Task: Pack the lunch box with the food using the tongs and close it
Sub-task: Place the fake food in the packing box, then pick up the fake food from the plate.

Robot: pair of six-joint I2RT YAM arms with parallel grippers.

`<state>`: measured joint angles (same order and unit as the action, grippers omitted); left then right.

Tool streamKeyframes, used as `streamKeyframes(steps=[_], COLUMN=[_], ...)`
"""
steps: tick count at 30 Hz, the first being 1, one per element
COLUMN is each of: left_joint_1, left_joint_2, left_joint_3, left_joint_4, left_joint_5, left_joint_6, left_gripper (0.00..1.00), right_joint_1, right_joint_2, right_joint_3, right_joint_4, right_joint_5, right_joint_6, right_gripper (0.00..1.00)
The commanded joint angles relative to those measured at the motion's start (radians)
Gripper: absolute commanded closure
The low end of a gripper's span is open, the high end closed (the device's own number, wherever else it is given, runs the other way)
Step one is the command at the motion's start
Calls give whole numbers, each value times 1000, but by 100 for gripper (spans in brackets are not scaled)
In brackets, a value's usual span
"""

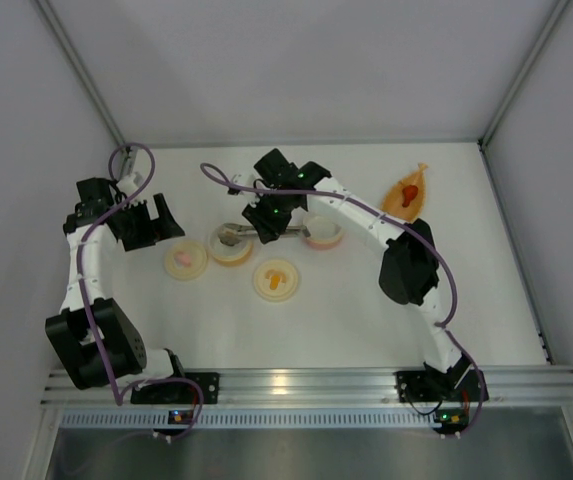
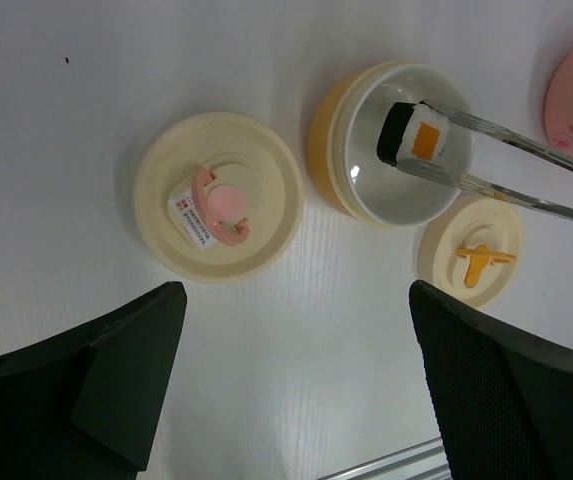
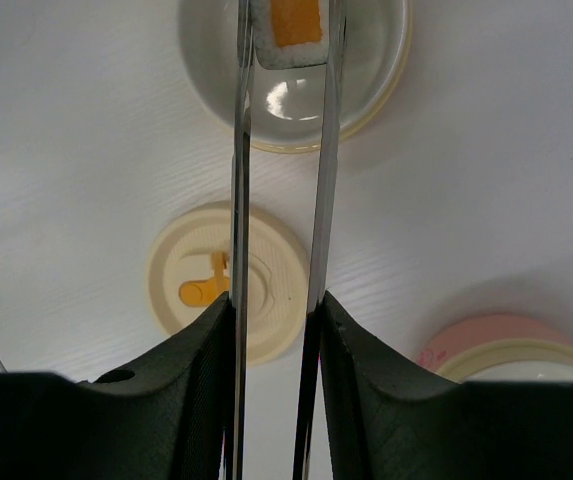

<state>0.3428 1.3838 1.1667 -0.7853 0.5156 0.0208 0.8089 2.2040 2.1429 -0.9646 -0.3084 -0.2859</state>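
Two arms work over the white worktop point(image 1: 366, 310). Farthest left, the left pincer point(image 1: 154, 228) hangs with its jaws spread wide and nothing between them. Just right of it lies a cream lid with a pink handle point(image 2: 161, 190), flat on the surface. Next comes the orange bowl point(image 2: 326, 140), uncovered. The sushi roll point(image 2: 421, 140) sits inside its rim, pinched between the flat tips of the tongs point(image 3: 238, 200) with its orange centre turned up. From where I stand I cannot say whether the roll touches the bowl's floor or hangs just above it.

Near the bowl, towards the arm bases, rests a cream lid with an orange handle point(image 2: 446, 250). The tongs run back from the bowl to the right pincer point(image 3: 274, 330), which is squeezed onto both silver arms and presses them close together. Just beside that pincer stands the pink bowl point(image 1: 323, 238), also uncovered. Well off to the right, near the back wall, the leaf-shaped dish point(image 1: 411, 178) carries the red piece point(image 1: 407, 191).
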Motion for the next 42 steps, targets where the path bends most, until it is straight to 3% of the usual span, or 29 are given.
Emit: streamKeyframes(steps=[1, 16, 22, 28, 34, 38, 42], left_joint_1=[7, 7, 7, 7, 4, 4, 4], left_joint_2=[-6, 9, 12, -15, -55, -71, -69], left_joint_3=[2, 21, 30, 42, 51, 44, 51], left_joint_4=[40, 37, 31, 26, 6, 3, 11], left_joint_5=[29, 27, 34, 40, 12, -2, -32], left_joint_6=[-1, 7, 13, 41, 100, 119, 125], left_gripper=[2, 2, 2, 2, 2, 2, 2], right_joint_1=[22, 29, 30, -17, -239, -458, -615], right_joint_2=[2, -9, -30, -168, -398, -519, -662], right_joint_3=[48, 32, 34, 14, -213, -337, -535], right_joint_4=[61, 56, 55, 60, 105, 98, 124], right_joint_5=[-8, -15, -14, -18, -84, -112, -71], right_joint_6=[1, 2, 7, 28, 93, 160, 218], right_gripper=[72, 50, 52, 54, 55, 57, 58])
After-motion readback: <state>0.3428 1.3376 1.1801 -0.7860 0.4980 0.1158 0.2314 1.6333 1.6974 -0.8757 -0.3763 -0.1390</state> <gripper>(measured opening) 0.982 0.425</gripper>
